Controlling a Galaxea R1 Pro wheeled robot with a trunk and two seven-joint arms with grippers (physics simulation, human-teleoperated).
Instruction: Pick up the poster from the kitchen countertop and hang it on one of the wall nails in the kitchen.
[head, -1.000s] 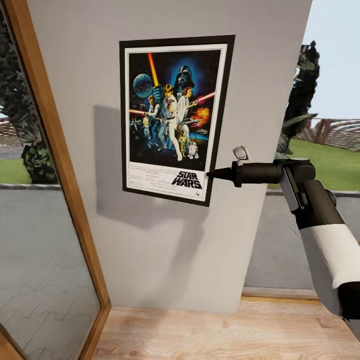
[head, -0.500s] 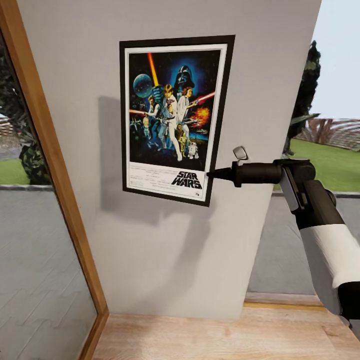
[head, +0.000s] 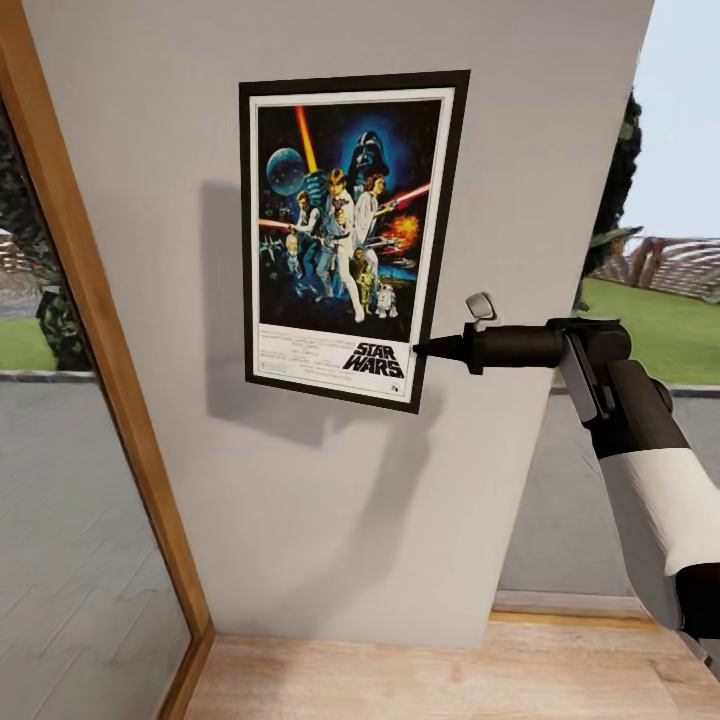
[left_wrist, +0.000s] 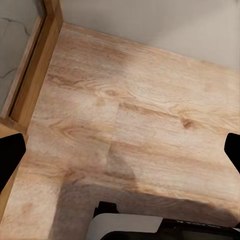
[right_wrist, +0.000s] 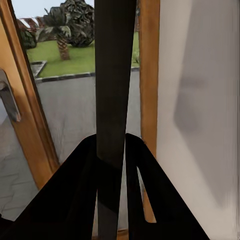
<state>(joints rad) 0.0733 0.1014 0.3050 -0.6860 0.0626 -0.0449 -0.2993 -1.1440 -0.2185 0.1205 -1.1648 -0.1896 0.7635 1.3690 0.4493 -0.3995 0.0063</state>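
The poster (head: 346, 238) is pinched at its lower right edge by the right gripper (head: 428, 349), out in front of the wall (head: 330, 500).

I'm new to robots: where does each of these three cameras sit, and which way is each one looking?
Head view: from the robot's head, facing the grey wall; it shows the right arm, whose right tool pinches the poster at its right edge.
Left wrist view: on the left arm, aimed down at the wooden floor; the left tool's dark fingertips stand wide apart.
Right wrist view: on the right arm, looking along the fingers clamping the poster's edge.
Shared: head and right wrist views both show poster, wall and wooden frame.
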